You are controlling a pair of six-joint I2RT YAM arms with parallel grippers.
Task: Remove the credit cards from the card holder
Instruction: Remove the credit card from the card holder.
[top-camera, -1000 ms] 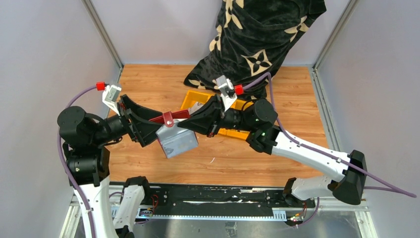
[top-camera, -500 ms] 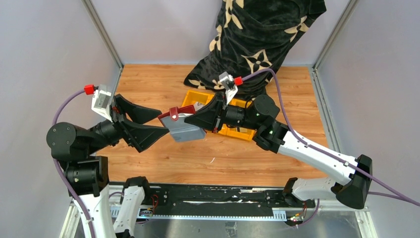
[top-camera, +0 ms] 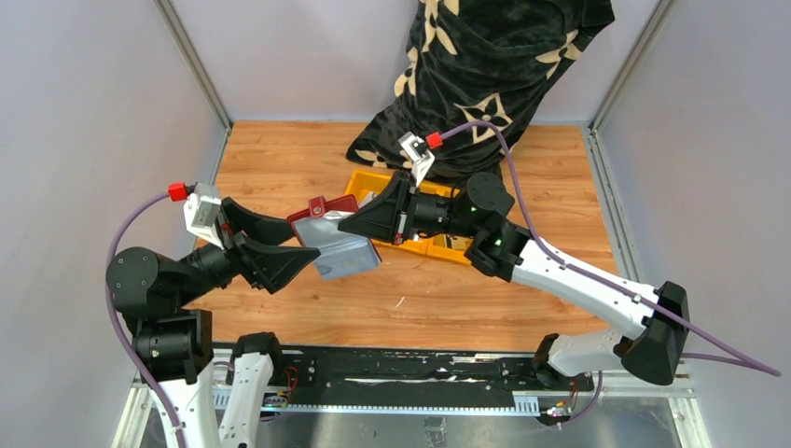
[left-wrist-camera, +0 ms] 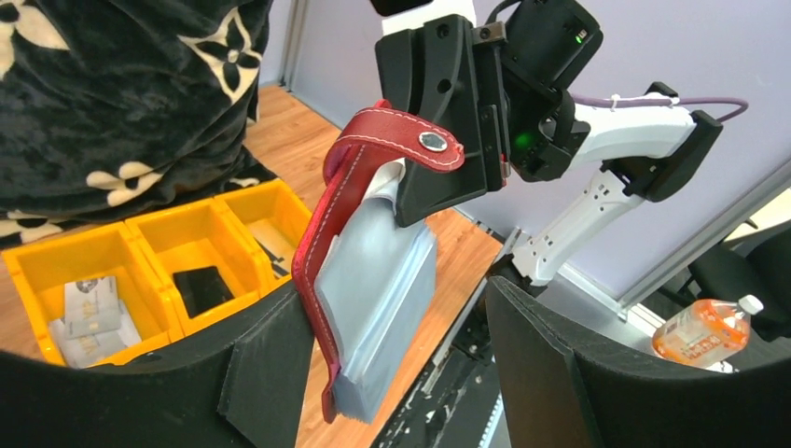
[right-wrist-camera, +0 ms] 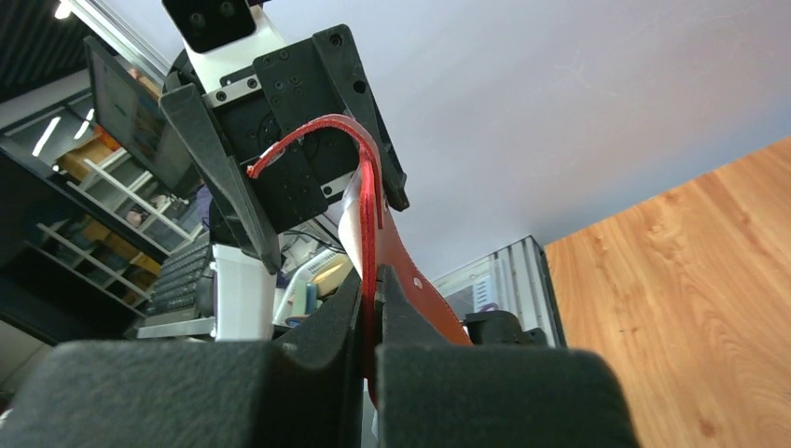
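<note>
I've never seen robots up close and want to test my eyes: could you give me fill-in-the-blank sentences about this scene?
1. The right end effector is shut on the ___ card holder.
2. The left end effector has its jaws ___, one on either side of the holder.
3. The yellow bin has ___ compartments.
Missing words: red; open; three.

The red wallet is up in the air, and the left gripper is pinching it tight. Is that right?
Not quite. The red wallet is up in the air, but it is the right gripper that is pinching it tight. The right wrist view shows this. The left gripper is open, with a finger on either side of the wallet.
</note>
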